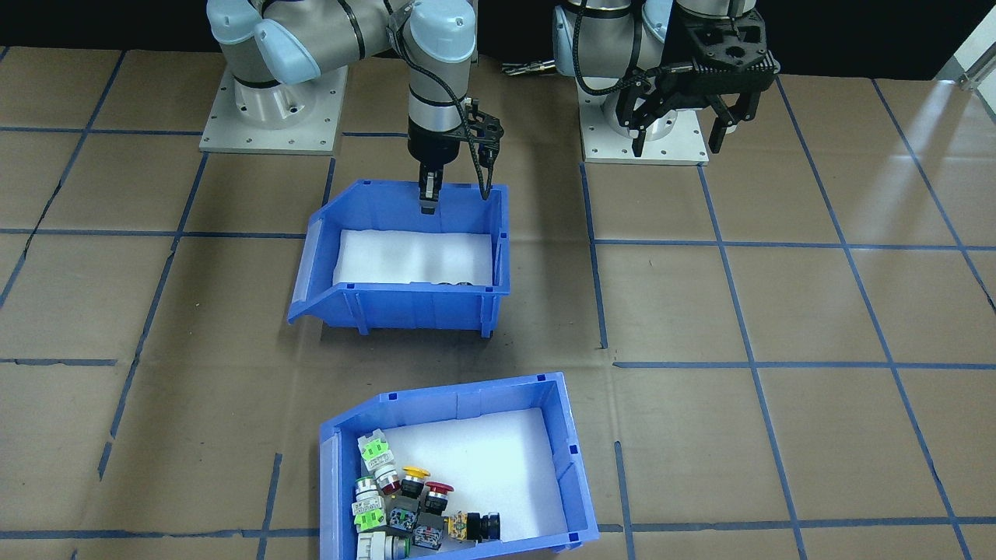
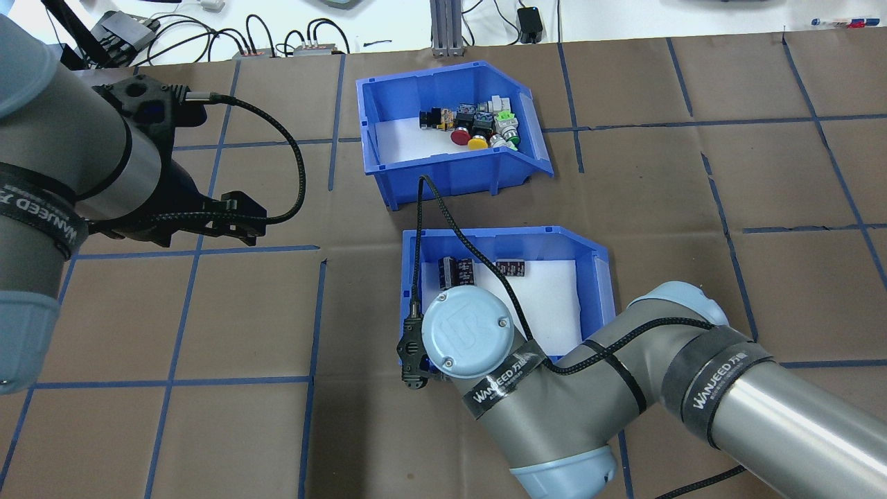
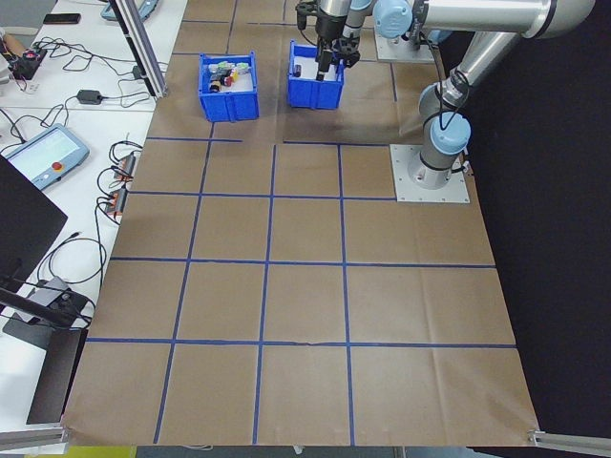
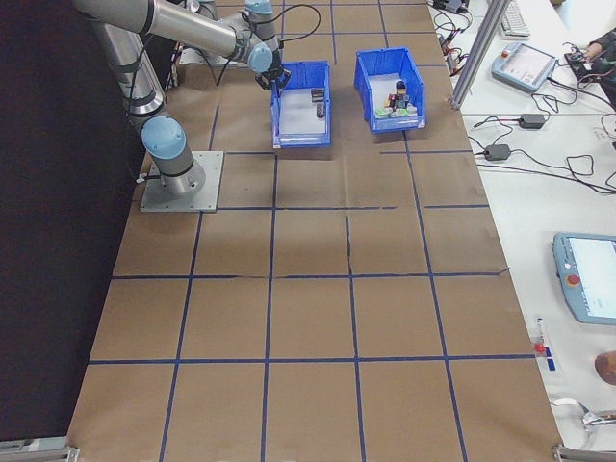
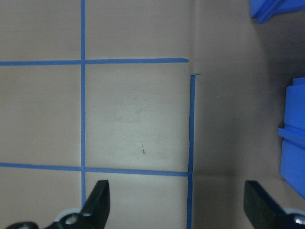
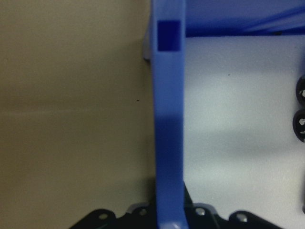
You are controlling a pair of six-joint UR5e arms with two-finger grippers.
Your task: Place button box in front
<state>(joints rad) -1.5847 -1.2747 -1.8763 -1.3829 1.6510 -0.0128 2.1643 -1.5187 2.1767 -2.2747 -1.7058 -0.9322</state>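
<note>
Right pincer [image 1: 427, 204] astride bin wall [image 1: 436, 187] (vertical)

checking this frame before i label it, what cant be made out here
- Right gripper fingertips: the wrist view cuts them off; its wrist hides them overhead. They straddle the dark-cylinder bin wall, grip uncertain.
- Dark cylinders: the bin's near wall hides most of them in the front-facing view.
- Button box switches: markings too small to read.
- Left gripper: open over bare table.
</note>
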